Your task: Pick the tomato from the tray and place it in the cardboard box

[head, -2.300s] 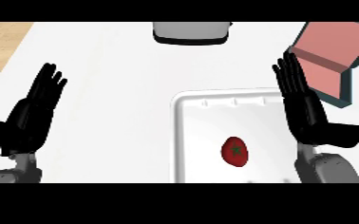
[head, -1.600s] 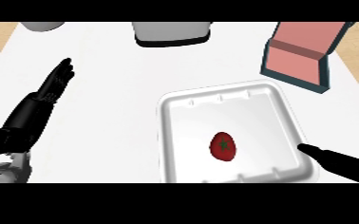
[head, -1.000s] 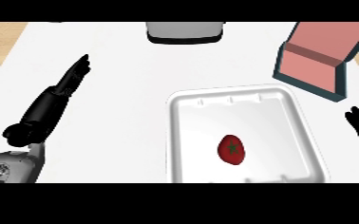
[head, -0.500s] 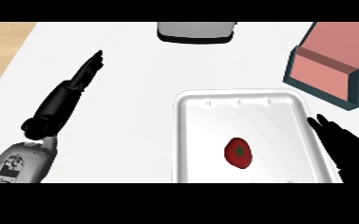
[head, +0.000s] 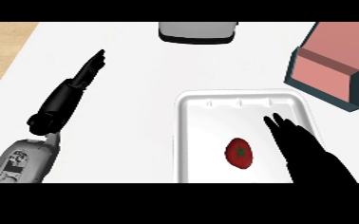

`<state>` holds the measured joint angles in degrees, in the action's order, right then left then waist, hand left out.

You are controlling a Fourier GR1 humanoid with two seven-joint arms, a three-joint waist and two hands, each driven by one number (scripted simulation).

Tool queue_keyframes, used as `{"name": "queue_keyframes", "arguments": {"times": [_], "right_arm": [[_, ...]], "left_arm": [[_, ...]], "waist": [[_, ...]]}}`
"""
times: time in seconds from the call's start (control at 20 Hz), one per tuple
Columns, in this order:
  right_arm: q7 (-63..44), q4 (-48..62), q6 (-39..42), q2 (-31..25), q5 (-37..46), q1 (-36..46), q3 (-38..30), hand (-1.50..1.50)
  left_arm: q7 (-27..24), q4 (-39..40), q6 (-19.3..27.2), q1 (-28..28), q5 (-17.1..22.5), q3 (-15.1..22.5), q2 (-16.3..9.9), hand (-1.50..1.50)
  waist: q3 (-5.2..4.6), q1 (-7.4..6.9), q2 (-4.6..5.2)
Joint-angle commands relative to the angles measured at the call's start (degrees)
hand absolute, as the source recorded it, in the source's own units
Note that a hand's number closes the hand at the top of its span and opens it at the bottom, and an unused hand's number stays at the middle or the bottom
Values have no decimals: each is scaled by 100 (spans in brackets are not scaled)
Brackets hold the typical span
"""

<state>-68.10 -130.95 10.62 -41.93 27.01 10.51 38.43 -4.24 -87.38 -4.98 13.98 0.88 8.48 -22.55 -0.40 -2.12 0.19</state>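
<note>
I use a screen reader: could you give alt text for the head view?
A red tomato lies in a white tray, the open right hand over the tray beside it. The left hand rests open at left; a pink cardboard box stands upper right.

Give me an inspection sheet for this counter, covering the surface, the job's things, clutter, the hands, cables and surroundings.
Surface: white counter top, with a wood-coloured strip at its far left.
Job's things: small red tomato with green stem lying in the white rectangular tray; pink cardboard box with dark edges at the far right, apart from the tray.
Clutter: grey rectangular object at the far edge, partly cut off.
Hands: left robot hand open, fingers straight, over the counter at the left; right robot hand open, over the tray just right of the tomato, not touching it.
Cables: nothing seen.
Surroundings: nothing seen.
</note>
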Motion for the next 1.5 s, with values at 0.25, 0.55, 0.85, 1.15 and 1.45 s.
{"name": "queue_keyframes", "arguments": {"times": [0.25,0.55,0.85,1.15,1.45], "right_arm": [[-1707,986,602,1252,645,724,813,-150],[-1710,1656,759,1981,1095,1059,820,-150],[-1474,2224,924,2193,1214,945,647,-150],[-1403,2371,1051,2475,1612,744,675,-150],[-1087,2427,1330,2883,1676,613,454,-150]], "left_arm": [[202,-132,31,28,40,-85,80,0],[-32,72,-14,-18,-69,-147,44,0],[94,-134,-16,-111,-94,-107,116,0],[51,-38,-114,-128,-19,-319,40,0],[88,120,-39,91,-191,-206,319,0]], "waist": [[14,104,-43],[21,172,-29],[29,178,-37],[31,227,-35],[33,263,-23]]}}
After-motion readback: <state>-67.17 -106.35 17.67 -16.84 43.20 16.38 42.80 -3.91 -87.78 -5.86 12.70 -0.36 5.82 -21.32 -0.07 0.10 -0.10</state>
